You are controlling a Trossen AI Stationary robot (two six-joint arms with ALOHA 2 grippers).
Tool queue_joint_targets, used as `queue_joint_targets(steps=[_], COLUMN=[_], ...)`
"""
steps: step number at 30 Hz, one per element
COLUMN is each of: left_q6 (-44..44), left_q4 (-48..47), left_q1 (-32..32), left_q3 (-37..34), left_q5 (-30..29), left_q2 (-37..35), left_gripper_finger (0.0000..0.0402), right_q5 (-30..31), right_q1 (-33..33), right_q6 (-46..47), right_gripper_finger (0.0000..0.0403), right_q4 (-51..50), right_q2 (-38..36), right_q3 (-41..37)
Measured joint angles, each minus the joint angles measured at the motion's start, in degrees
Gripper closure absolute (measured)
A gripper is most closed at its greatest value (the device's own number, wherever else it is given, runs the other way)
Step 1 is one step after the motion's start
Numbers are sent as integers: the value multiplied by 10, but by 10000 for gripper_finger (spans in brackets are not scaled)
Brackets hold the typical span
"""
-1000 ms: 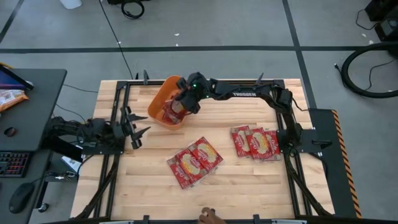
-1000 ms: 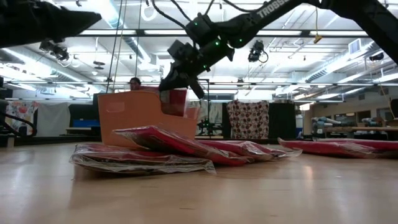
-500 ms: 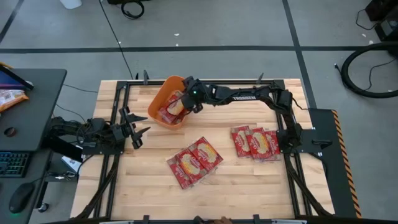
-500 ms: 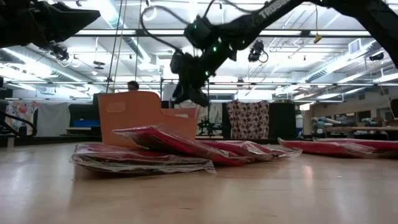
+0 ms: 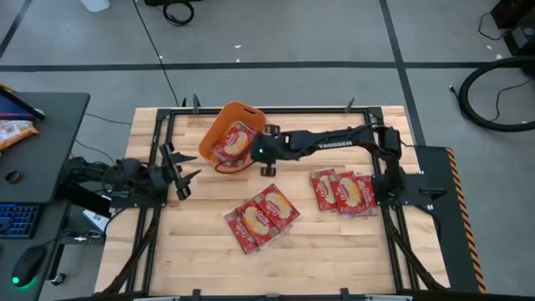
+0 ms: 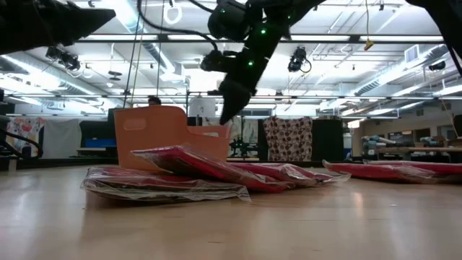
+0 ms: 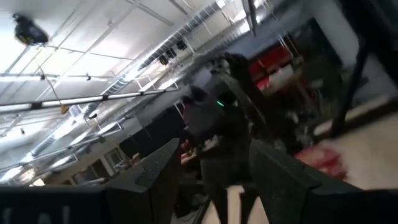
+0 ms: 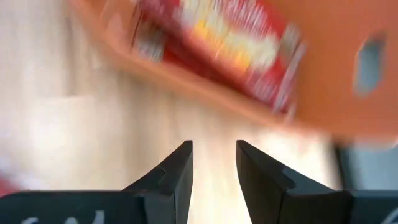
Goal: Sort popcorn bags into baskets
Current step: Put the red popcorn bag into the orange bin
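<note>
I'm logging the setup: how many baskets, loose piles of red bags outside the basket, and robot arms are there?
Orange basket: 1
Loose piles of red bags: 2
Robot arms: 2
Total: 5

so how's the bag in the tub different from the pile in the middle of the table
The popcorn bag in the orange tub lies on top of another red bag inside the orange tub, tilted against its wall; the middle pile is several bags overlapping flat on the bare table. The right gripper, empty, sits just beside the tub; nothing is near the pile. Both are red packets with yellow pictures.
</note>
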Motion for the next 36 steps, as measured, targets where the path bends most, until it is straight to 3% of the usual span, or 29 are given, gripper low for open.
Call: queue_joint_targets(steps=[9,18,25,36], left_q6=[-115,-155,-153,-151], left_q4=[72,59,56,56], left_q1=[0,0,0,0], left_q3=[0,0,0,0], left_q5=[-1,-29,-42,-43], left_q2=[0,0,0,0], left_gripper_finger=[208,208,208,208], right_q5=[-4,-55,-105,-146], right_q1=[57,106,127,129], right_q6=[313,538,604,589], right_gripper_finger=[255,231,230,253], right_q4=[-302,-376,-388,-314], right_q2=[0,-2,-2,-4], right_q3=[-20,-96,-125,-179])
